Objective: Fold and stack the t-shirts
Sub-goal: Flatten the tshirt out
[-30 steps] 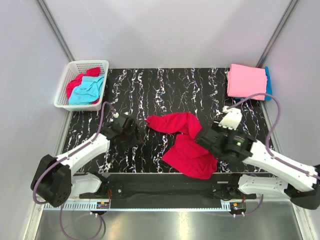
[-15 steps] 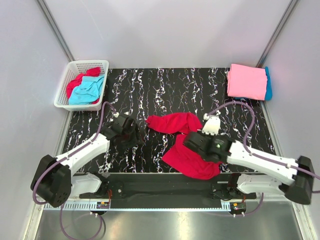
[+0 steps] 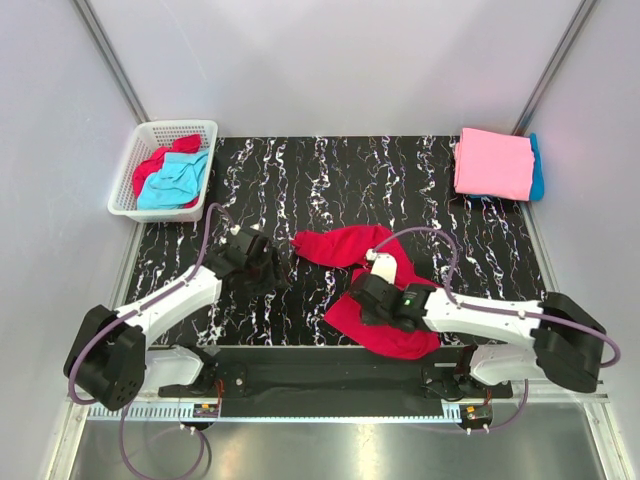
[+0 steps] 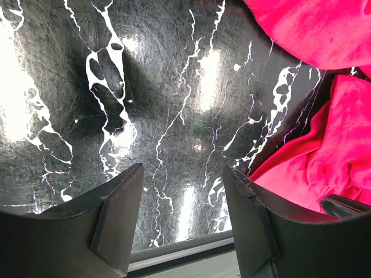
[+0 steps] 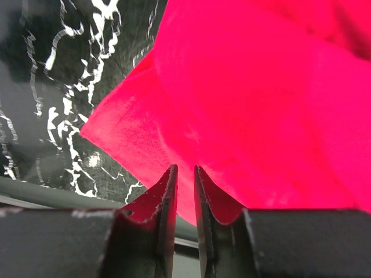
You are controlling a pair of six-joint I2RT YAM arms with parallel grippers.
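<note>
A crimson red t-shirt [image 3: 348, 245] lies crumpled at the middle of the black marbled table [image 3: 300, 180]. My right gripper [image 3: 360, 300] is down over its near left part. In the right wrist view its jaws [image 5: 184, 169] stand a narrow slit apart, tips just over the red cloth [image 5: 261, 87], which lies smooth there. My left gripper [image 3: 262, 268] hovers open just left of the shirt, with only bare tabletop between its fingers [image 4: 182, 174] and red cloth [image 4: 324, 156] off to the right. A folded pink t-shirt [image 3: 492, 162] lies on a turquoise blue one [image 3: 538, 165] at the back right.
A white lattice basket [image 3: 150, 130] at the back left holds a red shirt [image 3: 158, 163] and a turquoise one [image 3: 180, 182]. The table's near edge and metal rail [image 3: 320, 365] run just on the near side of the right gripper.
My right arm has swung left across the red t-shirt to its near left part, and its jaws have narrowed over the cloth. The left arm has not moved.
</note>
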